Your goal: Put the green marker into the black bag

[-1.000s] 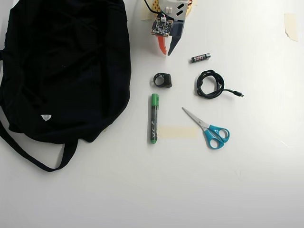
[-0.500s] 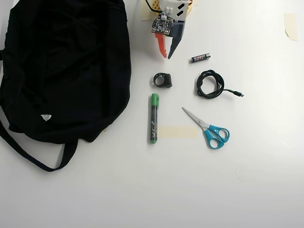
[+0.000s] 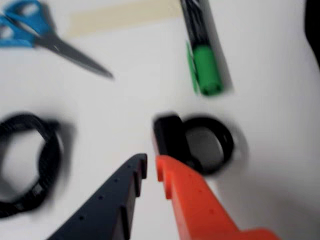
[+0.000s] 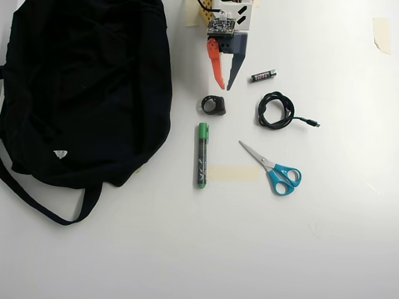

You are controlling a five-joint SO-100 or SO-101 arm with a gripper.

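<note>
Since half a second ago the gripper point(image 4: 224, 87) has come further down the overhead view, its tips now just above the small black ring point(image 4: 214, 104); nothing else has shifted. Dark finger point(image 4: 216, 67) on the left, orange finger point(image 4: 235, 64) on the right, tips nearly together with only a narrow gap, holding nothing. Wrist view, blurred: gripper point(image 3: 151, 169) tips hang close over the ring point(image 3: 200, 142).

Green marker point(image 4: 202, 155) lies on the white table point(image 4: 249, 249), just below the ring, cap toward it, beside a strip of tape point(image 4: 232, 173). Black bag point(image 4: 81, 87) fills the left side, well apart from the gripper. Right of the marker: scissors point(image 4: 274, 169), coiled cable point(image 4: 276, 110), battery point(image 4: 263, 76).
</note>
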